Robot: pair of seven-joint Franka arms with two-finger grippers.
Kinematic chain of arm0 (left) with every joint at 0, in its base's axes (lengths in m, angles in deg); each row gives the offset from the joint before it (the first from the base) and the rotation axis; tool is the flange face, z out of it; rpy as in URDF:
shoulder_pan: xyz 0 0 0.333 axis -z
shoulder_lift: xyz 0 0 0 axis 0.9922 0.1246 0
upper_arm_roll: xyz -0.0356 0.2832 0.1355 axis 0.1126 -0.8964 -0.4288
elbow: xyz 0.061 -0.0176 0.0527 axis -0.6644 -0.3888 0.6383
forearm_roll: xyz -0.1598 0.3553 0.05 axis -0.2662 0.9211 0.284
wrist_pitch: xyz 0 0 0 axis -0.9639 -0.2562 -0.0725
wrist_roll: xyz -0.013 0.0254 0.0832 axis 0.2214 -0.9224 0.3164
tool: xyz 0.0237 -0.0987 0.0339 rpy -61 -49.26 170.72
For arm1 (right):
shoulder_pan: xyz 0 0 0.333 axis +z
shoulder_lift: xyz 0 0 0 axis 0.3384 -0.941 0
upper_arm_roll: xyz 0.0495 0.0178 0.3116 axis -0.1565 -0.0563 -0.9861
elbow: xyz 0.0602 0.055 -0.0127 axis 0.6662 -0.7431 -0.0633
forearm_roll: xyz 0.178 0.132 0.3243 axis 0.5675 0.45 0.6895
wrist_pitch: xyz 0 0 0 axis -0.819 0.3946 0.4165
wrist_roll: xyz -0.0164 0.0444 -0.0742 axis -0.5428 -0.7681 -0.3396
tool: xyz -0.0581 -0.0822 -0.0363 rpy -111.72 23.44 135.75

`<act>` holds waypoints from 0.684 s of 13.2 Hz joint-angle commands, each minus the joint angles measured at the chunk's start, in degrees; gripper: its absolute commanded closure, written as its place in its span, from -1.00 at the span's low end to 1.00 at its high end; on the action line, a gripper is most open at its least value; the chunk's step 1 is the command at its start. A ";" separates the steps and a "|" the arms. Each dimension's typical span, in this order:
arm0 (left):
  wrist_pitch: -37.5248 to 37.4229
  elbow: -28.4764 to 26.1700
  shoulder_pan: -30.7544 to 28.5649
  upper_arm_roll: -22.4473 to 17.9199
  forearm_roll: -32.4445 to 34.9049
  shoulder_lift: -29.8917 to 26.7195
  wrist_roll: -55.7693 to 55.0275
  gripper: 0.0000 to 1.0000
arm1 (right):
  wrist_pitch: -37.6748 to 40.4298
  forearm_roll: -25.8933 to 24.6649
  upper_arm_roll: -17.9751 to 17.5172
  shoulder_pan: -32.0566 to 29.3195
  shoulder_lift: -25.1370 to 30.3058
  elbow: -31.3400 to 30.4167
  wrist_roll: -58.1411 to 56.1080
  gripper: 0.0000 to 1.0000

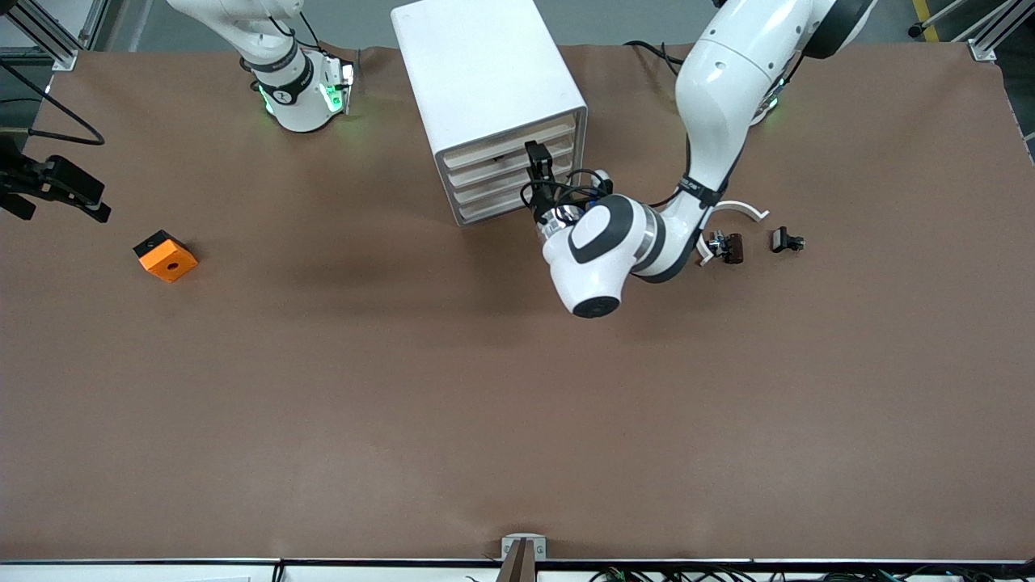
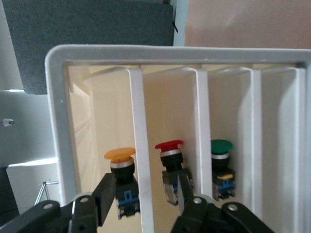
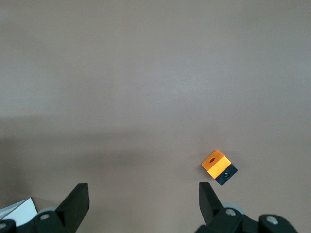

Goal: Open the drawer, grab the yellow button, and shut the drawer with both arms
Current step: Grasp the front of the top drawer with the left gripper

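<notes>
Left wrist view, left hand (image 2: 143, 196) at orange-capped button (image 2: 121, 167) (no legible writing)

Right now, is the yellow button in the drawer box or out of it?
In. The button stands in a compartment of the white drawer unit, with the left gripper straddling a drawer front.

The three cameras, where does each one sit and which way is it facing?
Front view: high across the table, facing both arms; shows the white cabinet and left gripper at it.
Left wrist view: on the left arm, facing the cabinet; fingers straddle the orange-yellow button.
Right wrist view: on the right arm, looking down; right gripper open.
Front and right wrist share the orange block.
</notes>
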 commanded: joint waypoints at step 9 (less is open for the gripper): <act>0.22 -2.20 2.59 -0.78 -2.24 0.05 -1.78 1.00 | 0.31 -1.24 0.10 -0.14 -0.54 1.50 -0.15 -1.00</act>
